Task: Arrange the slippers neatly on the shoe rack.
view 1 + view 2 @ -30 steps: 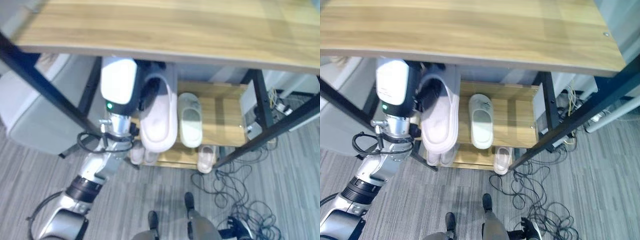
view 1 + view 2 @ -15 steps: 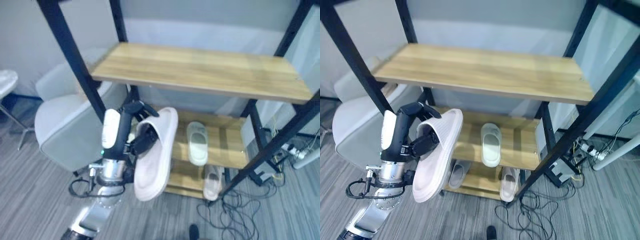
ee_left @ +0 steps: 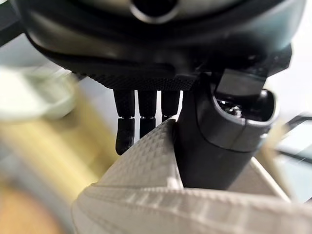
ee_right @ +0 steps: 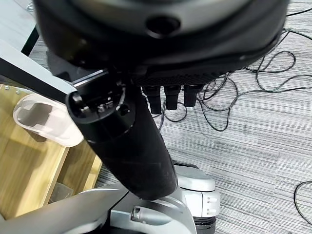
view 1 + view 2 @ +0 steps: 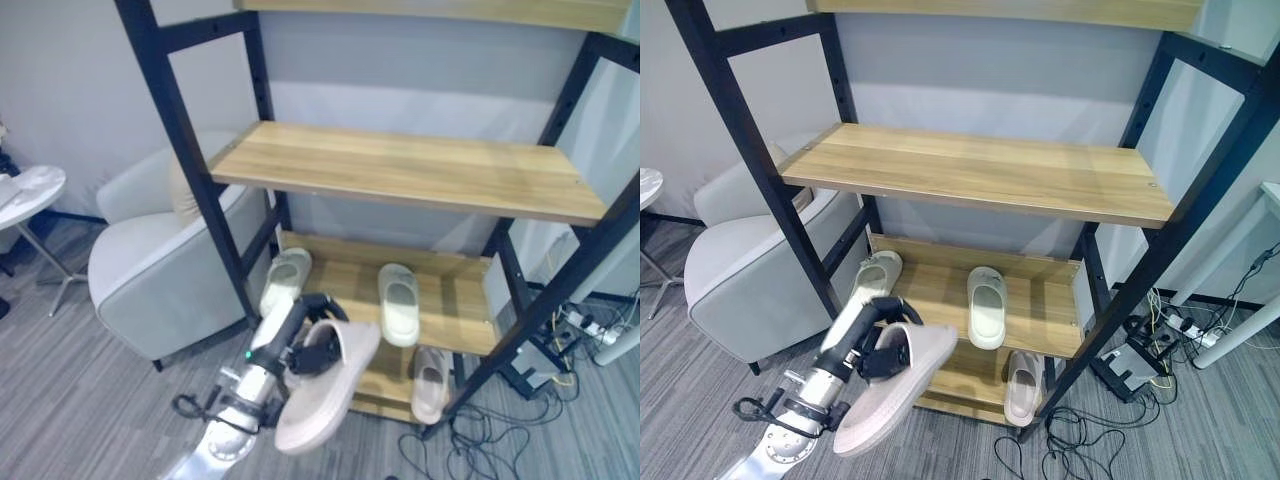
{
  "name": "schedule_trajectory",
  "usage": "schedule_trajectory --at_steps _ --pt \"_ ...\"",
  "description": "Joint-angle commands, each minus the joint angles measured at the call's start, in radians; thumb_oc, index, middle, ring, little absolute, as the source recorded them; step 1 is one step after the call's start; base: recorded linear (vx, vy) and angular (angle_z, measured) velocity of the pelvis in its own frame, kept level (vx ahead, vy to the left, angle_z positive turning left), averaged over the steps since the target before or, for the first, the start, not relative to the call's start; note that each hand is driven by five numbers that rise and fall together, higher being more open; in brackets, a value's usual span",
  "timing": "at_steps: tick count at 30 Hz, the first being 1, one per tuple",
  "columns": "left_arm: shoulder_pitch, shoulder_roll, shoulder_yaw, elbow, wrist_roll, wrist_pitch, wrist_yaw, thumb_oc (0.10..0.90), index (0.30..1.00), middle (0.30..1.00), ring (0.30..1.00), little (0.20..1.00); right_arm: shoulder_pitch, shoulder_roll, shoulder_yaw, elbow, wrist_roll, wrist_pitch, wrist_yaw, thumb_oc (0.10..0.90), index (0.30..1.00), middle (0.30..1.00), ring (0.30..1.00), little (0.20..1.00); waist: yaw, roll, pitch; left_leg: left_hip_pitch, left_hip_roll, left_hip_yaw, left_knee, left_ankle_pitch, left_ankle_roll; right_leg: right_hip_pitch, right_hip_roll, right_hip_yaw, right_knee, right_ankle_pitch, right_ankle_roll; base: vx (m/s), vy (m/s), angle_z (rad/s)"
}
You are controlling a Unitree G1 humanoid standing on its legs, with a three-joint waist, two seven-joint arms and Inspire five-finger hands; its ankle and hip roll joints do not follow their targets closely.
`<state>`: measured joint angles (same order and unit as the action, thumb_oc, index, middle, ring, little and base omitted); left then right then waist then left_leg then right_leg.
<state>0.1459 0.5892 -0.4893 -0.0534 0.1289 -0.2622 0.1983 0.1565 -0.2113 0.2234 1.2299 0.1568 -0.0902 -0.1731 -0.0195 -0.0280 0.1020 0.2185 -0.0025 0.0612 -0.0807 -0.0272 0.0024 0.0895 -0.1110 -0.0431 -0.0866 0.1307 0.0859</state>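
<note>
Slipper (image 5: 325, 398) — pinched in left hand (image 5: 312, 352) | off rack (image 5: 980, 178) | right hand (image 4: 146, 141) — relaxed

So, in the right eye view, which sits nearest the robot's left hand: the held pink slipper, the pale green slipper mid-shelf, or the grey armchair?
1. Pink slipper, gripped in the left hand.
2. Pale green slipper, mid-shelf, to the robot's right.
3. Grey armchair, off to its left.
Two and three are nearly level.

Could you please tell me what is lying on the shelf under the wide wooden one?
Two slippers lie there: a pale green slipper at the left and a pale green slipper in the middle. The shelf's back edge is visible below the wide shelf.
</note>
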Motion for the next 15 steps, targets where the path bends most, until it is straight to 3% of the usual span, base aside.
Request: schedule_trajectory --at_steps 1,10,13,15 --pt "-0.135 -0.004 0.0 -0.137 -0.033 -0.086 -0.03 0.4 0.3 0.3 0.3 0.3 -0.065 -0.022 0.029 0.011 -0.024 -0.018 0.006 0.8 0.9 0.9 0.9 0.9 -0.002 0.011 0.073 -0.083 -0.014 -0.068 0.19 -0.127 0.027 0.034 0.002 0.005 0.237 -0.258 0.039 0.0 0.0 0.0" --pt "-0.244 -0.036 -0.106 -0.015 0.021 -0.076 -0.069 0.4 0.3 0.3 0.3 0.3 -0.06 -0.038 0.015 -0.007 -0.005 -0.031 0.008 0.8 0.9 0.9 0.9 0.9 -0.04 -0.005 0.103 -0.15 -0.006 -0.031 0.244 -0.146 0.028 -0.036 0.017 0.042 0.259 -0.251 0.037 -0.05 0.019 -0.05" --pt "-0.279 -0.051 -0.124 0.009 0.028 -0.078 -0.056 0.4 0.3 0.3 0.3 0.3 -0.094 -0.048 0.02 -0.017 -0.007 -0.032 0.002 0.8 0.9 0.9 0.9 0.9 -0.052 -0.005 0.131 -0.178 0.012 0.021 0.238 -0.146 0.033 -0.104 0.032 0.09 0.264 -0.213 0.052 -0.15 0.015 -0.32" --pt "-0.283 -0.064 -0.124 0.031 0.025 -0.073 -0.044 0.4 0.3 0.3 0.3 0.3 -0.115 -0.053 0.026 -0.03 -0.012 -0.034 -0.004 0.8 0.9 0.9 0.9 0.9 -0.043 0.001 0.141 -0.184 0.041 0.072 0.22 -0.133 0.034 -0.161 0.024 0.061 0.292 -0.177 0.068 -0.14 -0.025 -0.77"
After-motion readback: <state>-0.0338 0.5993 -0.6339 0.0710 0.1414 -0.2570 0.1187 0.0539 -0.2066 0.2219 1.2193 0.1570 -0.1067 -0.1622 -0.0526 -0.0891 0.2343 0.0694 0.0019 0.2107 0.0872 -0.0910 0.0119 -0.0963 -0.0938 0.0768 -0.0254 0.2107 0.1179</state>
